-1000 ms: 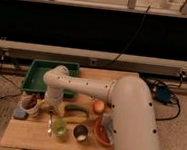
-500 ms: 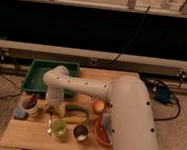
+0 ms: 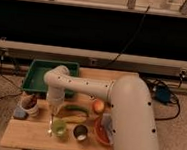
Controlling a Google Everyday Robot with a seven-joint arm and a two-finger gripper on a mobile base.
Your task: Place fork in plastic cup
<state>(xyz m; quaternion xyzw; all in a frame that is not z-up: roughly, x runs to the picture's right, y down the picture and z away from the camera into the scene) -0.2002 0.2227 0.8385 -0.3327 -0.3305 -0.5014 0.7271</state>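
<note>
On wooden table (image 3: 25,135), gripper (image 3: 53,109) being lowered just left of banana (image 3: 72,118); jaws nearly closed. Fork (image 3: 50,123) lying flat beneath, beside plastic cup (image 3: 58,128).

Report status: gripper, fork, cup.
Gripper down over the fork, left of the banana. Fork on table beside plastic cup, not in it.

Slim pale fork (image 3: 51,121) lies lengthwise on table w/ gripper (image 3: 53,109) right at its upper end, just left of the small light-green plastic cup (image 3: 58,128), upright, near front edge.
</note>
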